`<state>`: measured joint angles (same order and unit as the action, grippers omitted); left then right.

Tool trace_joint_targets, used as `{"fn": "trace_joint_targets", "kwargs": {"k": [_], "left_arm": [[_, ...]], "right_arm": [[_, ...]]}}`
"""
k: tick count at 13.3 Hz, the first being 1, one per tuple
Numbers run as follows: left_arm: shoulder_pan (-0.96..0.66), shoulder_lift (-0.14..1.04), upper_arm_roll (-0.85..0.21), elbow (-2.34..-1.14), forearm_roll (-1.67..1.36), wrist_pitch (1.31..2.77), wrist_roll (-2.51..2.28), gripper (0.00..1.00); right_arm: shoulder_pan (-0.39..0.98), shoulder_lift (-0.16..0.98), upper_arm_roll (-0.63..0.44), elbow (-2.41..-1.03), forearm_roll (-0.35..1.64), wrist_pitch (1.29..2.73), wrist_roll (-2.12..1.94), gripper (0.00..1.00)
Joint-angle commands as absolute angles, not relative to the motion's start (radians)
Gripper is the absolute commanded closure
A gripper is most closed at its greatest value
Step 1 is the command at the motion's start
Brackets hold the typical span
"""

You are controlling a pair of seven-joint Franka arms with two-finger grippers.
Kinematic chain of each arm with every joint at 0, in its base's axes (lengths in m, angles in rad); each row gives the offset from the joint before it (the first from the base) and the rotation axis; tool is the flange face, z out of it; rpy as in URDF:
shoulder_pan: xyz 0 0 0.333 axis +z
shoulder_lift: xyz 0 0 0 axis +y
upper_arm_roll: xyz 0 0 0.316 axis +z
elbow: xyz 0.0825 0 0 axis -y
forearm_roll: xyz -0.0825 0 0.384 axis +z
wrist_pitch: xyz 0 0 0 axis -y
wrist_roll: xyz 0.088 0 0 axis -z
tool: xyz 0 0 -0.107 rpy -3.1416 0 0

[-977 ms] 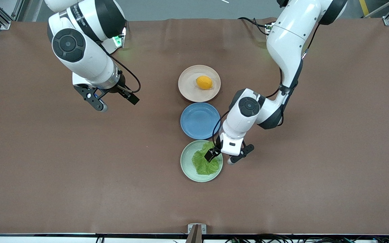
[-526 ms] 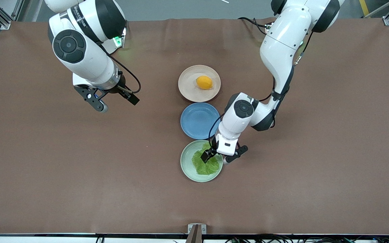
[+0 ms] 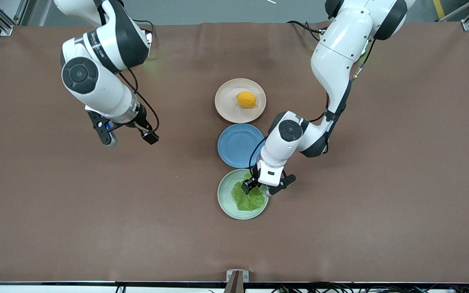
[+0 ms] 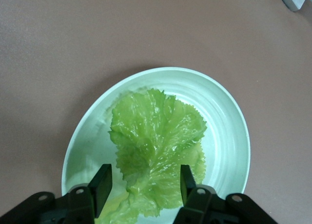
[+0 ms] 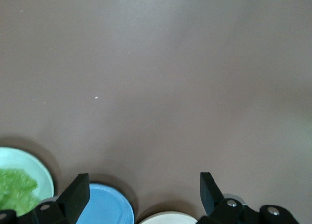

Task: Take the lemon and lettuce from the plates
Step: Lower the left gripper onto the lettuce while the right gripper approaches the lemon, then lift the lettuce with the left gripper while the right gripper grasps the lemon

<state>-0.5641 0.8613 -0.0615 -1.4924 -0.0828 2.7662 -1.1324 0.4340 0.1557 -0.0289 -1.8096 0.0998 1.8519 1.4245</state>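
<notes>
Covering the table, a brown mat (image 3: 55,211) carries three plates in a row. On the mint plate (image 3: 227,199), nearest the front camera, lies the lettuce (image 4: 156,141); the left gripper (image 4: 144,185) is down over it, fingers apart on both sides of the stem end, not clamped. The right gripper (image 5: 141,192) hangs over bare mat, fingers wide apart. The lemon (image 3: 246,99) sits on the beige-pink plate (image 3: 226,101).

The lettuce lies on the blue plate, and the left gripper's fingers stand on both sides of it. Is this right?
Not quite. The lettuce lies on the pale mint green plate, not the blue plate, which is bare. The left wrist view shows this, and the front view confirms it. The rest holds: the left gripper has its fingers on both sides of the leaf.
</notes>
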Motion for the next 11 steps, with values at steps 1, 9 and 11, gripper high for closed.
{"fn": "trace_joint_targets", "kwargs": {"k": [1, 9, 11], "left_arm": [[-0.572, 0.868, -0.057, -1.485, -0.104, 2.772, -1.134, 0.56], [-0.561, 0.851, -0.057, -1.496, -0.104, 2.761, -1.127, 1.0], [-0.551, 0.827, -0.057, -1.488, -0.104, 2.757, -1.127, 1.0]], "right_arm": [[0.446, 0.143, -0.029, -1.789, 0.097, 1.818, 1.471, 0.0], [0.759, 0.271, -0.015, -1.798, 0.1, 2.002, 2.094, 0.0], [0.83, 0.325, -0.015, -1.795, 0.104, 2.048, 2.262, 0.0]]}}
